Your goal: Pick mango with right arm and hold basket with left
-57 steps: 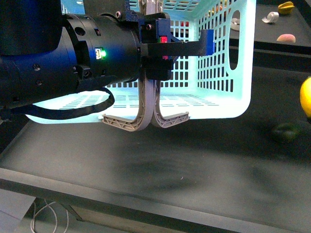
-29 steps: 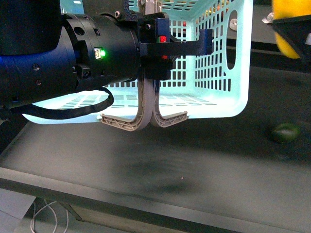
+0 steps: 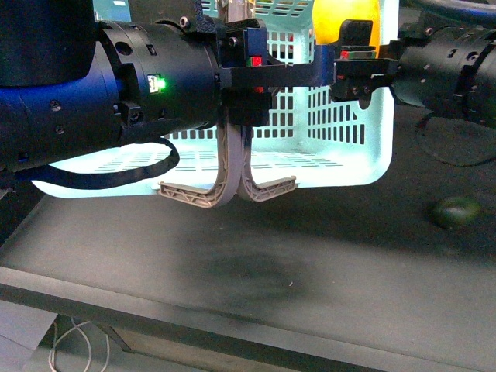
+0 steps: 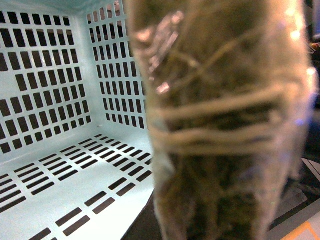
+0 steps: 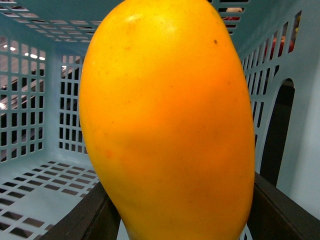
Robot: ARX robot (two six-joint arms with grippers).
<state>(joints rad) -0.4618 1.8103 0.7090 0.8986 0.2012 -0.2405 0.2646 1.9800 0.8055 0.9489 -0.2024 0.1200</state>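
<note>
**While the left end effector (image 3: 287, 74) gripped the basket (image 3: 364, 147), the mango (image 3: 327, 27) hung at its mouth**

Though its fingertips were hard to make out in the front view, the left end effector sat closed on the two grey-brown handles (image 3: 229, 155), which ran down through it and flared apart below. Its wrist view was filled by a blurred handle (image 4: 225, 125), with the basket (image 4: 50, 100) and its slotted walls beyond. High at the basket's right side, the right end effector (image 3: 353, 39) pinched the mango, with a black finger across its front. In the right wrist view the mango (image 5: 170, 125) stood between two dark fingers (image 5: 285, 210). A dark green fruit (image 3: 457, 211) lay on the tabletop (image 3: 271, 271), well apart.
</note>
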